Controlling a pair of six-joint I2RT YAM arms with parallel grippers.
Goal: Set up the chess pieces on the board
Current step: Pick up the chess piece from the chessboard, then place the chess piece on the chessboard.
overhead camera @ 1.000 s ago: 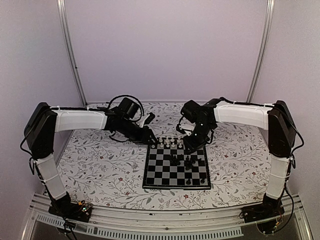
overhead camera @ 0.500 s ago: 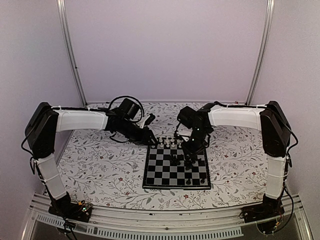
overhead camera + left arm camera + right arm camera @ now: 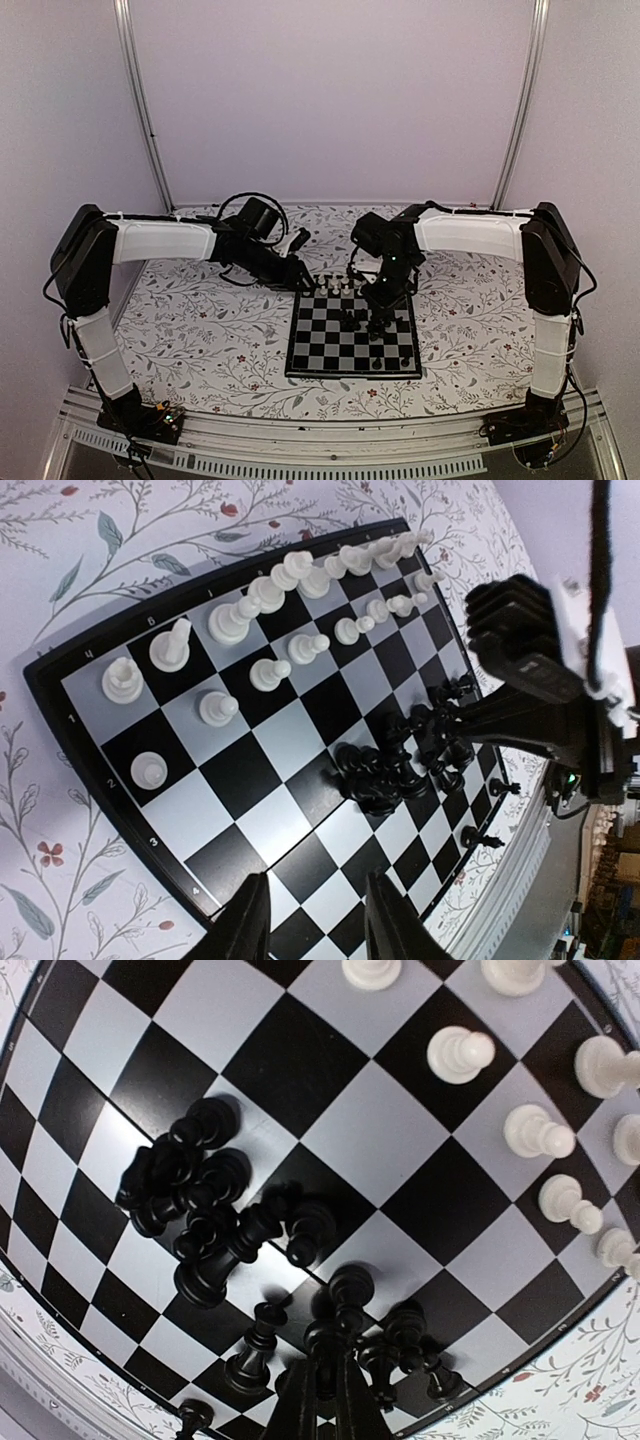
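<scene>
Two rows of white pieces (image 3: 230, 625) stand on board (image 3: 250, 770). Left pincer (image 3: 315, 895) apart, empty. Right pincer (image 3: 320, 1375) closed together among clustered black pieces (image 3: 205, 1210) midboard.

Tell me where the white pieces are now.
In the top view, the white pieces stand in two rows along the far edge of the board, beyond the black pieces bunched nearer its right side.

Glossy plastic chess pieces (image 3: 218, 708); smooth board (image 3: 243, 773) (its squares faintly reflective).
</scene>
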